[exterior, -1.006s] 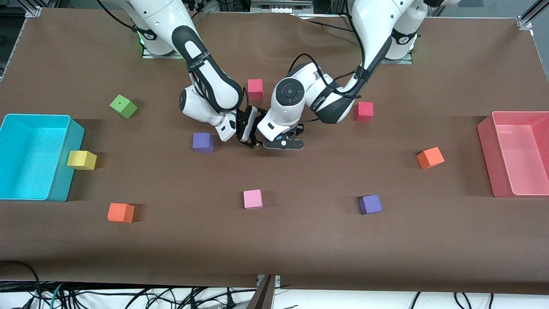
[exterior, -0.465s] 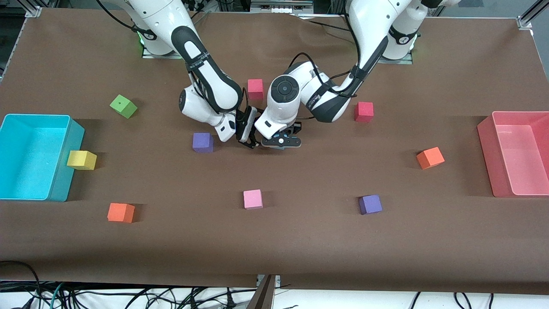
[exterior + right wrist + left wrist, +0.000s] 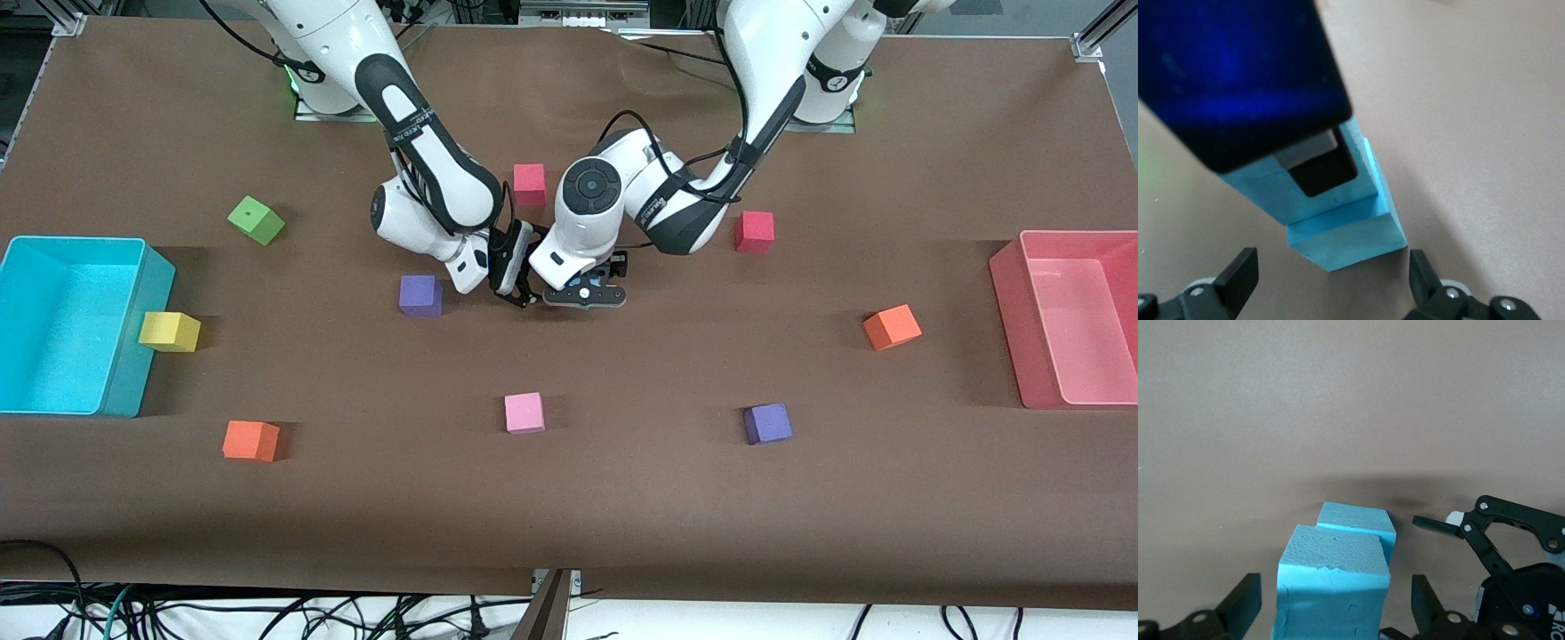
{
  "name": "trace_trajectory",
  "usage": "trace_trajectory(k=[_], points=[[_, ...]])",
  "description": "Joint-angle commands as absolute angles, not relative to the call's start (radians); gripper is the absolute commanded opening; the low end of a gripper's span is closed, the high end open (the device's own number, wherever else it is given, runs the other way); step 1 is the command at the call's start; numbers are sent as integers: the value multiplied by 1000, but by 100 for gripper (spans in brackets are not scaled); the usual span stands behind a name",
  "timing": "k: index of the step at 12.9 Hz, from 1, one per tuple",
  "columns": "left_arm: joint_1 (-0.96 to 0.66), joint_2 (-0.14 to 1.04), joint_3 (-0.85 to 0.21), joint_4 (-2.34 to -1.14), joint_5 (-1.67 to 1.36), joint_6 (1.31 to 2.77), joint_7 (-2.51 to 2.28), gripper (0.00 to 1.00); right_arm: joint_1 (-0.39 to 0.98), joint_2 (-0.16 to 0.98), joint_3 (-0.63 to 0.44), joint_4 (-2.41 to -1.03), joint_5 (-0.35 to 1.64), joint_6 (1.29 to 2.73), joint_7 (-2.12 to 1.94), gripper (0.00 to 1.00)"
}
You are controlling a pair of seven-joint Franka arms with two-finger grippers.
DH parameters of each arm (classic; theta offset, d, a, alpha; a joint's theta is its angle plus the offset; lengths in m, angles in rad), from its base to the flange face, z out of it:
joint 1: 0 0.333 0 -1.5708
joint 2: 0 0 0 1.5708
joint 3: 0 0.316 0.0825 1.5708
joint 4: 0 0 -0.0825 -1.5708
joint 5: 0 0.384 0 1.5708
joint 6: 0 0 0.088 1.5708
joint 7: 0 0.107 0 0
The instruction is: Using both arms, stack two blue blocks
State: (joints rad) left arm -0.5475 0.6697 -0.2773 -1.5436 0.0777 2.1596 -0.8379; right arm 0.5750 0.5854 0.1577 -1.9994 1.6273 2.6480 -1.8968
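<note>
Two blue blocks are stacked at the table's middle. The upper blue block (image 3: 1331, 580) rests on the lower blue block (image 3: 1361, 520), set slightly off it. My left gripper (image 3: 1333, 590) is open around the upper block, with a gap on each side. My right gripper (image 3: 1331, 260) is open beside the stack, facing the lower block (image 3: 1348, 240) and the upper block (image 3: 1265, 190). In the front view the left gripper (image 3: 582, 298) and the right gripper (image 3: 516, 289) meet and hide the stack.
Purple cubes (image 3: 420, 295) (image 3: 767, 423), a pink cube (image 3: 524, 412), red cubes (image 3: 529, 184) (image 3: 754, 231) and orange cubes (image 3: 891, 326) (image 3: 250, 440) lie around. A cyan bin (image 3: 142, 356) with a yellow cube (image 3: 169, 331) stands at the right arm's end, a pink bin (image 3: 1009, 311) at the left arm's.
My left arm's hand has shifted slightly toward the right gripper, and its fingers now stand apart from the upper block. The right arm has stayed put.
</note>
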Motion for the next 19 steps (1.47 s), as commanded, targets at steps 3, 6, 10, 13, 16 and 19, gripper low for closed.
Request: trace_trajectory(k=[3,6,10,13,16,19], points=[[-522,641,-281,-1540,94,2141,-833,100,565,588,164,-1993,1652,2638,-1927,100],[-485,611,-281,-1543,86,2109,-812,100,563,586,164,-1994,1652,2638,-1927,100],[-427,552,-281,-1543,68,2040,-804,100,563,584,164,-1994,1652,2638,-1927,100],[-353,487,-278,-1543,38,1962,-802,100,563,584,164,-1996,1652,2638,-1927,100],[-275,413,-278,-1539,38,1846,-729,100,564,583,164,-1997,1652,2637,-1927,100],[-166,338,-276,-1534,40,1766,-612,100,563,583,163,-1999,1652,2638,-1927,100]])
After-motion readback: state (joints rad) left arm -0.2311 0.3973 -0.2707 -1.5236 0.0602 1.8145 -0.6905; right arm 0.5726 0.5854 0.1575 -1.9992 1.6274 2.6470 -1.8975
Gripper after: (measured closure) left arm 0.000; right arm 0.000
